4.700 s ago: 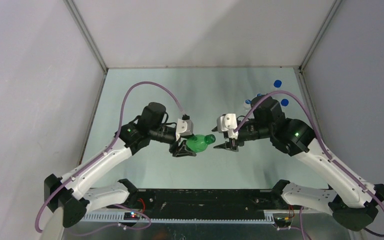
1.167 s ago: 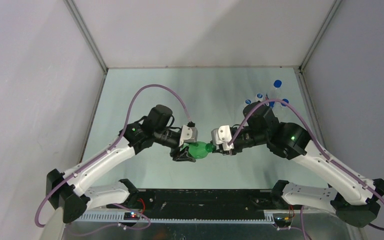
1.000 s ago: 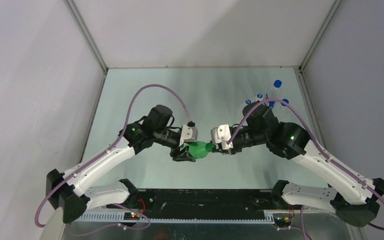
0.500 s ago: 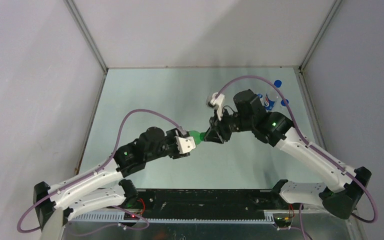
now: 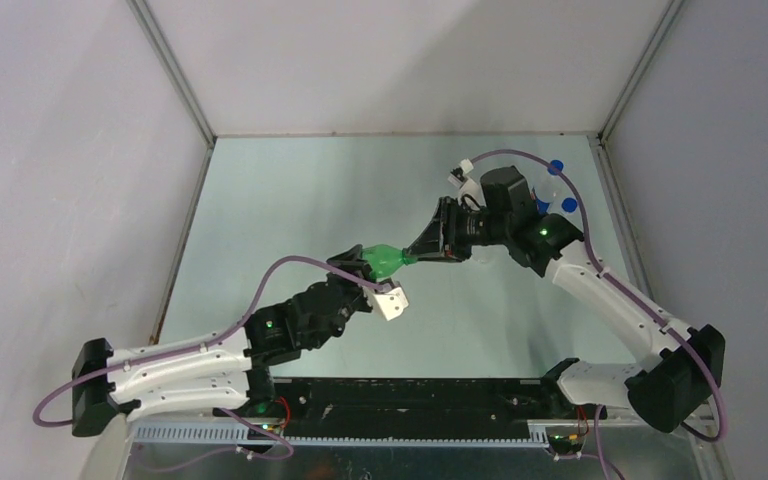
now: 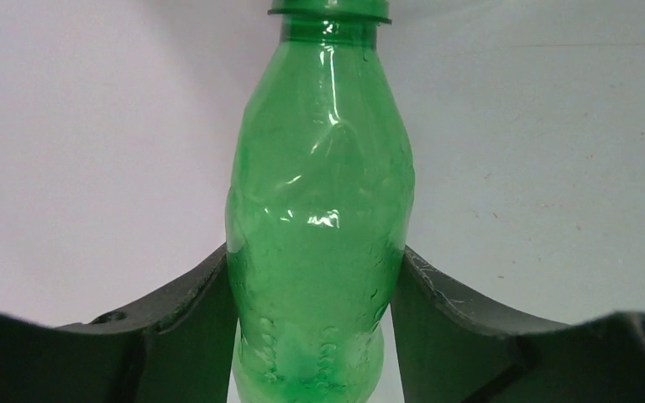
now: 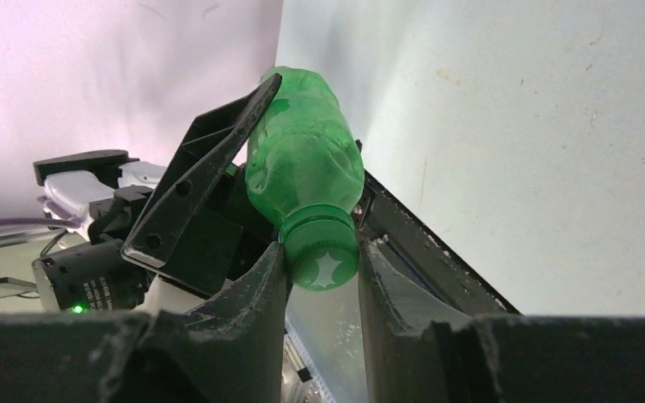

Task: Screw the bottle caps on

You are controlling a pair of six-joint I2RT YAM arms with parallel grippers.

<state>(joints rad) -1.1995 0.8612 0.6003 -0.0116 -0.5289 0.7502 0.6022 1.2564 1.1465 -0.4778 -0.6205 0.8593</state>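
- Sitting on the neck of the green bottle (image 7: pixel 302 164), the green cap (image 7: pixel 326 267) has its star-marked top facing the right wrist camera. Whether it is threaded fully home cannot be told.
- The bottle is held clear of the table (image 5: pixel 290 200), above its middle. It lies nearly level, with its neck pointing toward the right arm.
- The left gripper (image 6: pixel 315 277) is clenched on the bottle's lower body, one dark finger (image 6: pixel 189 311) pressed to each side. This grip looks meant to keep the bottle from spinning while the cap is worked.
- The right gripper (image 7: pixel 321 250) meets it head-on, jaws closed around the cap's rim. Being lined up with the bottle's axis, a roll of its wrist would turn the cap on the thread.
- My judgement is that this is the tightening step for this bottle. The main risk is the thin body buckling or slipping in the left fingers.
- Through the translucent wall no liquid line shows, so the bottle appears empty.
- At the far right edge stand the blue-capped bottles (image 5: pixel 556 168), partly hidden behind the right arm. What they contain cannot be made out.
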